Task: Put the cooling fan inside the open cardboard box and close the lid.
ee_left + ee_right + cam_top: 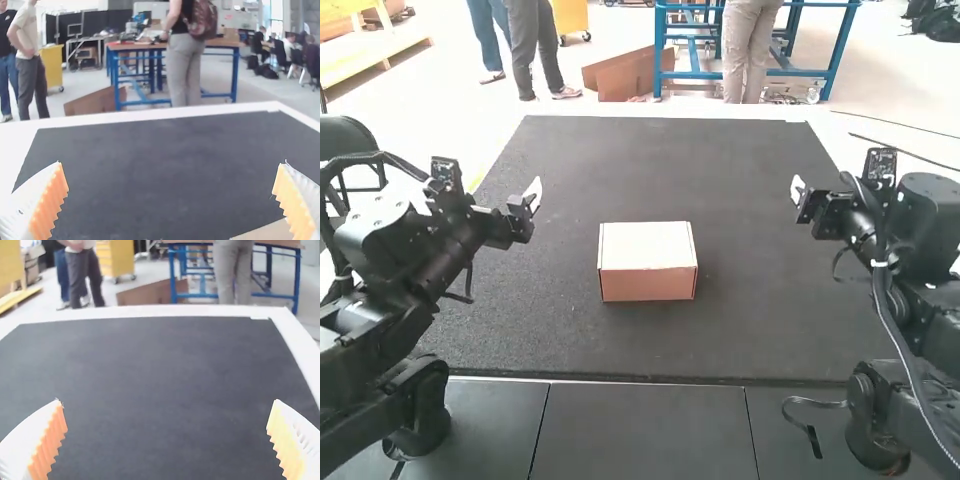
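Centre of mat (760, 310): cardboard box (647, 272), lid (647, 243) down | left gripper (528, 204), right gripper (800, 197) splayed, empty | risk: unheld lid could spring up

Tan cardboard box (647, 262), black mat (750, 200), orange ribbed pads (47, 210)

**Counts: 1 box, 1 mat, 2 grippers**

Cardboard box (648, 262): 1. Black mat (750, 170): 1. Grippers: 2, the left gripper (528, 206) and the right gripper (799, 197). White ribbed fingers (301, 440): 2 per gripper, 4 total. Orange pads (50, 205): 1 per finger, 4 total.
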### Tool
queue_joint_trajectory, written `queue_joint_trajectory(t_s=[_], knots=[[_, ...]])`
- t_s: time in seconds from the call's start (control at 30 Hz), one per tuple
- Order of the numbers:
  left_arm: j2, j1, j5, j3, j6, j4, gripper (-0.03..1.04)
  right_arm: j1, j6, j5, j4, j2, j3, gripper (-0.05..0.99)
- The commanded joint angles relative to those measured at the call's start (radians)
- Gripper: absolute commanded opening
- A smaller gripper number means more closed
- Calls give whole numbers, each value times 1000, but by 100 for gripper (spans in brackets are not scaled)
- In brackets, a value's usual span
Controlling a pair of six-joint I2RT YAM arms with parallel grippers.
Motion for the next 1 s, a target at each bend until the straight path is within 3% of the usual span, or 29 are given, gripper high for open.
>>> queue_joint_trajectory(t_s=[0.0, 0.2, 0.37, 0.47, 0.67, 0.83, 0.97], knots=[[-103, 6, -8, -33, 14, -2, 97, -16, -65, 23, 14, -78, -47, 92], [-324, 7, 0, -94, 17, -153, 97, -16, -103, 18, -12, -238, -137, 92], [-313, 14, -17, -93, 15, -197, 97, -18, -134, 17, -92, -401, -191, 92], [-313, 14, -20, -93, -3, -231, 97, -21, -146, 14, -199, -510, -196, 92], [-313, 20, -22, -93, -9, -353, 97, -39, -145, 1, -219, -500, -196, 92], [-313, 61, -23, -93, -12, -370, 97, -42, -146, -6, -267, -500, -196, 92], [-313, 127, -23, -93, -9, -376, 97, -42, -148, -15, -287, -502, -196, 92]])
